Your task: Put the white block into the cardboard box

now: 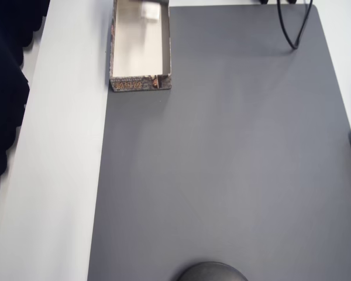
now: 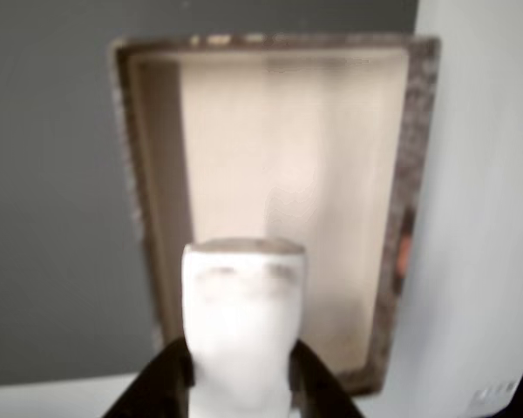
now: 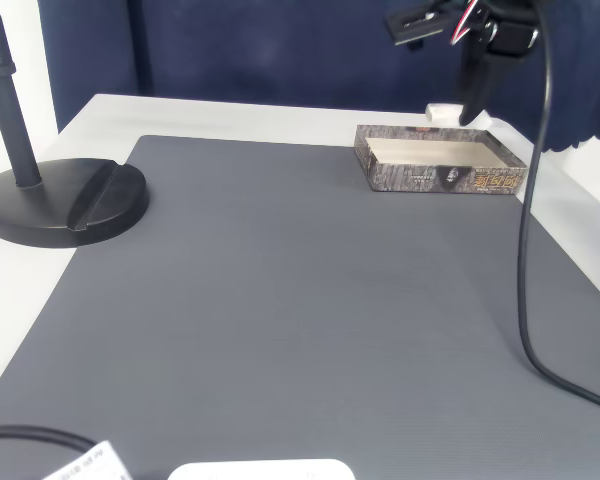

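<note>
The white block (image 2: 242,322) is pinched between the two black fingers of my gripper (image 2: 242,370), which is shut on it. It hangs above the far end of the cardboard box (image 2: 401,174), a long shallow tray, cream inside with brown patterned walls. In the fixed view the gripper (image 3: 462,113) reaches down at the box's (image 3: 440,178) far end, with the block (image 3: 441,113) just above the rim. The overhead view shows the block (image 1: 150,12) over the far end of the box (image 1: 140,84), at the top edge of the picture.
A grey mat (image 3: 280,300) covers the white table (image 3: 100,110). A black stand with a round base (image 3: 65,205) sits at the left. A black cable (image 3: 525,260) hangs from the arm down onto the mat at the right.
</note>
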Controlling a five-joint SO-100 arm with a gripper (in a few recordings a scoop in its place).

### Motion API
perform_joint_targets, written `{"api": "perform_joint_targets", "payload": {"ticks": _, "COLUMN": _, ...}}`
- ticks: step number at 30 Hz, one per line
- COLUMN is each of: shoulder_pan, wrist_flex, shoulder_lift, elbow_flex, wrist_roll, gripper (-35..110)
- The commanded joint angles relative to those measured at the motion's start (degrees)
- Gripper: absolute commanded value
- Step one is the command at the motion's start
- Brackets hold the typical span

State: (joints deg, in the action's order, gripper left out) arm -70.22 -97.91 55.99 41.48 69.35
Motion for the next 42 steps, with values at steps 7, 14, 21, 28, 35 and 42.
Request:
{"api": "perform_joint_targets", "payload": {"ticks": 7, "shoulder_pan": -0.5, "wrist_flex": 2.8, "shoulder_lift": -7.6, "elbow_flex": -12.0, "wrist_roll": 2.3, "gripper": -2}}
{"api": "perform_joint_targets", "payload": {"ticks": 14, "shoulder_pan": -0.1, "wrist_flex": 4.3, "shoulder_lift": -10.3, "elbow_flex": -13.2, "wrist_roll": 4.8, "gripper": -2}}
{"api": "perform_joint_targets", "payload": {"ticks": 21, "shoulder_pan": -0.9, "wrist_flex": 4.4, "shoulder_lift": -12.5, "elbow_flex": -13.8, "wrist_roll": 4.9, "gripper": -2}}
{"api": "perform_joint_targets", "payload": {"ticks": 28, "shoulder_pan": -1.8, "wrist_flex": 4.3, "shoulder_lift": -15.8, "elbow_flex": -14.9, "wrist_roll": 4.7, "gripper": -2}}
{"api": "perform_joint_targets", "payload": {"ticks": 35, "shoulder_pan": -1.8, "wrist_flex": 5.0, "shoulder_lift": -16.3, "elbow_flex": -15.7, "wrist_roll": 4.7, "gripper": 1}}
{"api": "perform_joint_targets", "payload": {"ticks": 42, "shoulder_pan": -1.1, "wrist_flex": 6.0, "shoulder_lift": -16.6, "elbow_flex": -15.5, "wrist_roll": 5.0, "gripper": 9}}
